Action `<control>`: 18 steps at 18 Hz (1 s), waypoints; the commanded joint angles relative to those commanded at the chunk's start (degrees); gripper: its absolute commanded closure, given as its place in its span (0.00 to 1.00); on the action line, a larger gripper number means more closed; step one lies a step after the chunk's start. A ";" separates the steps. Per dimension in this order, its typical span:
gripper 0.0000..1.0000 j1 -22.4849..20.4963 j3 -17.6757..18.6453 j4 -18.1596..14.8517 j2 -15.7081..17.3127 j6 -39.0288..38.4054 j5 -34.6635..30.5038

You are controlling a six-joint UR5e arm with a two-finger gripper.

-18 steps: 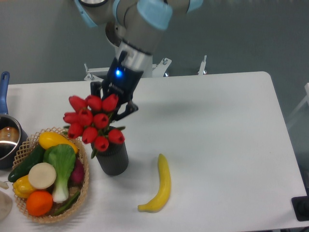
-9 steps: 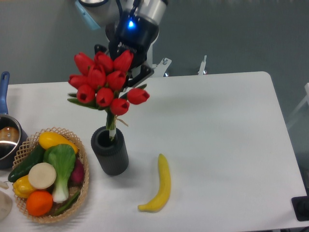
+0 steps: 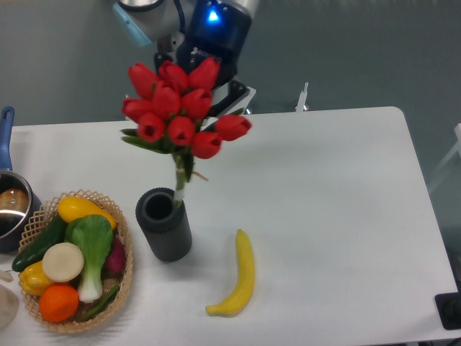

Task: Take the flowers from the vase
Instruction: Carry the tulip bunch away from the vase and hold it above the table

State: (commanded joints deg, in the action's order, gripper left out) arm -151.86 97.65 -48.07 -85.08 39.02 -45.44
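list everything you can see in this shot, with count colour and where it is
flowers: one bunch of about ten red buds, green leaves, lifted above the vase, stem tip near its mouth
vase: one, dark grey, upright on the table left of centre
banana: one, yellow, lying on the table right of the vase
basket: one, woven tan, front left, holding vegetables and fruit: yellow, green, white, purple and orange pieces
pot: one, metal with a blue handle, at the left edge
table: one, white, under everything
dark object: one, at the bottom right edge, cannot tell what it is
gripper: one, black with a blue light, behind the buds; fingers hidden by them
arm: one, grey and light blue, top of frame
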 joint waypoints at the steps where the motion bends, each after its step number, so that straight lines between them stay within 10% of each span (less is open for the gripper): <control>1: 1.00 -1.40 -0.26 0.00 -0.26 0.09 -0.79; 8: 1.00 -10.63 -0.01 0.26 -2.02 3.15 -7.21; 18: 1.00 -10.65 1.75 0.08 -10.89 7.38 -22.58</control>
State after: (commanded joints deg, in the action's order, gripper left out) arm -162.51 99.40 -47.99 -95.97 46.40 -68.02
